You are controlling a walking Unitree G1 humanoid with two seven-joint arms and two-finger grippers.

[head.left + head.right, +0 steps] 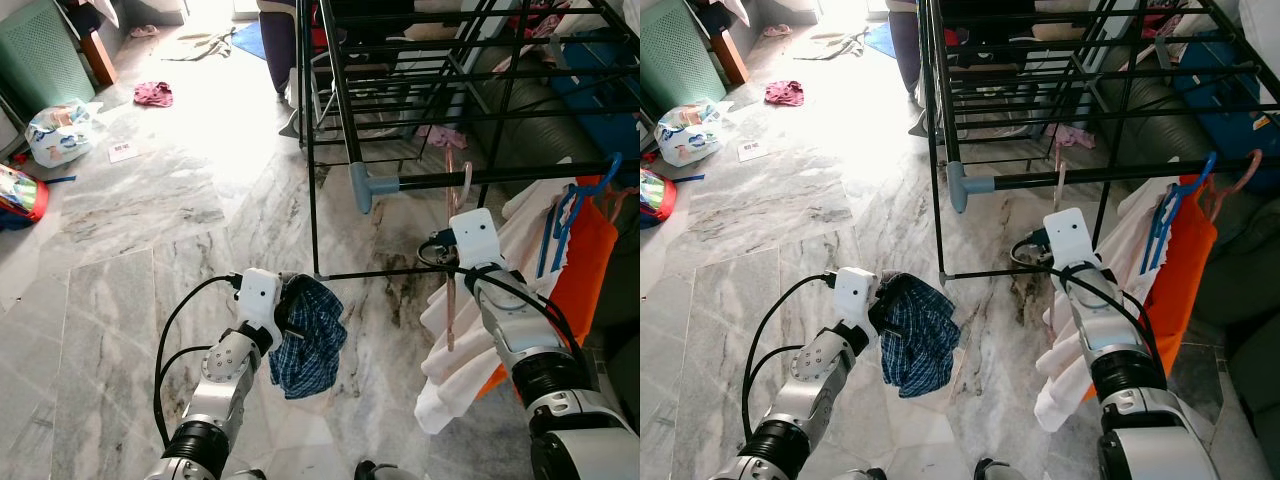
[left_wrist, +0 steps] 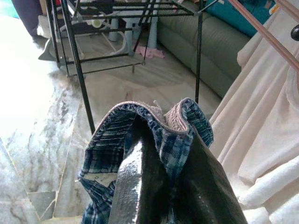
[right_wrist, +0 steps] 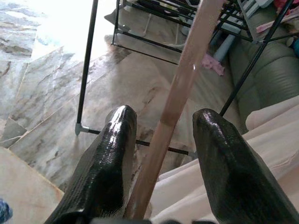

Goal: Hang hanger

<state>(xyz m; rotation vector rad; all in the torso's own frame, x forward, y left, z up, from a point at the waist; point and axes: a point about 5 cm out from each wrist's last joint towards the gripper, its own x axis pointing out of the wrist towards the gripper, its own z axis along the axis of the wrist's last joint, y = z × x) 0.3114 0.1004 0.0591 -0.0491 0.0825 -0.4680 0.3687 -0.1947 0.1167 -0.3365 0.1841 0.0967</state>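
A pink hanger (image 1: 452, 290) is empty, and its hook (image 1: 466, 176) is at the black rail (image 1: 500, 177) of the drying rack. My right gripper (image 3: 165, 113) is open around the hanger's stem, which runs between the fingers (image 3: 112, 154) close to one of them. My left gripper (image 2: 168, 135) is shut on a blue plaid cloth (image 1: 305, 345), held above the marble floor left of the rack.
A blue hanger (image 1: 575, 205) with a white garment (image 1: 590, 265) hangs further right on the same rail. The rack's lower bar (image 1: 380, 272) crosses between my arms. A grey sofa (image 1: 530, 110) stands behind the rack. A plastic bag (image 1: 60, 130) and a red cloth (image 1: 153, 93) lie on the floor far left.
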